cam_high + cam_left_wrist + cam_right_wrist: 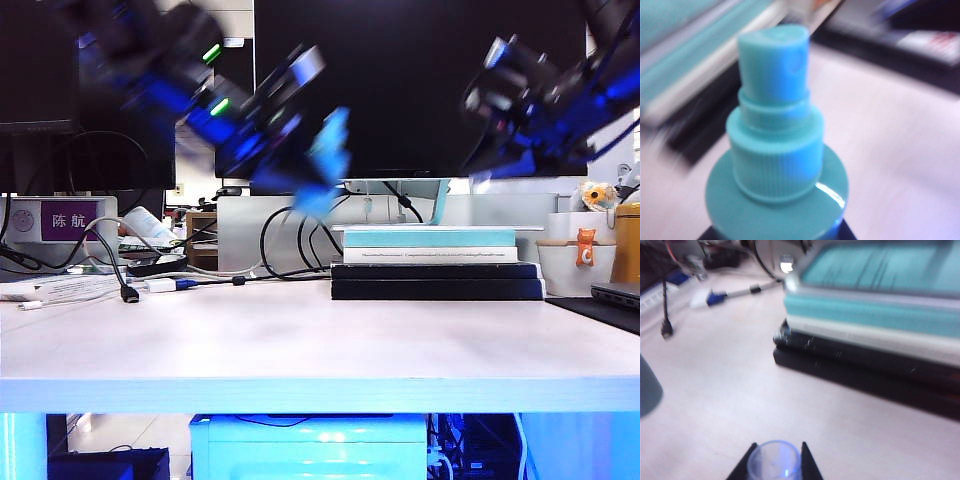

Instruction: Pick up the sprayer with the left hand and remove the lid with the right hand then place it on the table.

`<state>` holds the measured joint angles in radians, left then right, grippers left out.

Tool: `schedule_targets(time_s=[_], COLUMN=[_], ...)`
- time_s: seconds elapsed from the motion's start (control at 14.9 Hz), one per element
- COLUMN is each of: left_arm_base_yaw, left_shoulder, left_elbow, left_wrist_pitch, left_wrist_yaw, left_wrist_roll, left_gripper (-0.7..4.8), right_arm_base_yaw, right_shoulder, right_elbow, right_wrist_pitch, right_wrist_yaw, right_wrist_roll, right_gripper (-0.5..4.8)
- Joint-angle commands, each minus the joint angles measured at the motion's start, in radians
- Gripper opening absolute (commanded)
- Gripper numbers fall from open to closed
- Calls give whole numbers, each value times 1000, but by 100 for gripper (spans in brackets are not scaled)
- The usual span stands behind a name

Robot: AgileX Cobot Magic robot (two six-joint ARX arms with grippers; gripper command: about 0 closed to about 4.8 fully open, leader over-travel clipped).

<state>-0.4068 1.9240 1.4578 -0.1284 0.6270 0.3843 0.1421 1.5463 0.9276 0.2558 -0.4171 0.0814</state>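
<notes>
The teal-blue sprayer (777, 165) fills the left wrist view, its narrow spray head bare and uncapped. My left gripper (777, 236) is shut on its body, with only dark finger edges showing beneath its shoulder. In the exterior view the sprayer (328, 150) hangs blurred in the left gripper (300, 165), high above the white table (300, 350). The clear lid (775, 463) sits pinched between the black fingers of my right gripper (778, 446), above the table (730, 390). From outside, the right gripper (485, 100) is a blur at the upper right, and the lid cannot be made out there.
A stack of books (435, 262) with a teal one on top lies at the table's middle right, close under the right gripper (880, 315). Cables and a plug (125, 290) trail at the left. Pale containers (570, 262) and a dark mat edge stand far right. Monitors behind.
</notes>
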Motion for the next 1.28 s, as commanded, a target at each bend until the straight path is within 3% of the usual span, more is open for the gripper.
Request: schedule_targets(time_s=[0.07,0.2,0.4,0.47,1.07,1.28], left_arm_base_yaw=[58,75,73,75,76,77], left_shoulder=[-47,-61,-60,-56,87,109], left_elbow=[-150,-266,-537,-575,-638,-637], left_wrist_pitch=[227,414,855,926,1113,1155], left_wrist_yaw=[14,24,-3,-21,-126,-203], left_wrist_roll=[-31,-67,-144,-161,-223,-220], left_gripper=[143,143,143,143,143,143], right_arm_base_yaw=[28,39,77,78,83,84], right_shoulder=[37,74,194,211,301,324], right_elbow=[-8,-8,-8,-8,-8,-8], right_wrist_pitch=[71,98,165,171,198,195], right_wrist_yaw=[74,108,170,180,171,156], right_wrist_roll=[-4,-3,-4,-4,-4,-4], right_gripper=[-6,-6,-6,-6,-6,-6])
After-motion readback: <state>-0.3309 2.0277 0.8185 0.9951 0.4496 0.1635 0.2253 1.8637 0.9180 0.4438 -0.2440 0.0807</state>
